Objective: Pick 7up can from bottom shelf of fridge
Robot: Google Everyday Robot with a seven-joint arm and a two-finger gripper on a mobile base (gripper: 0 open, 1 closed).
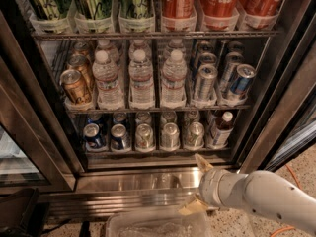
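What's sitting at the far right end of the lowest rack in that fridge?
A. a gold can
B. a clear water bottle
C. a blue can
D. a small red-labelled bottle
D: a small red-labelled bottle ends the row on the bottom shelf. The gripper hangs open lower down, outside the fridge.

Bottom shelf: front row five short cans, small bottle rightmost. End effector below, fingers spread.
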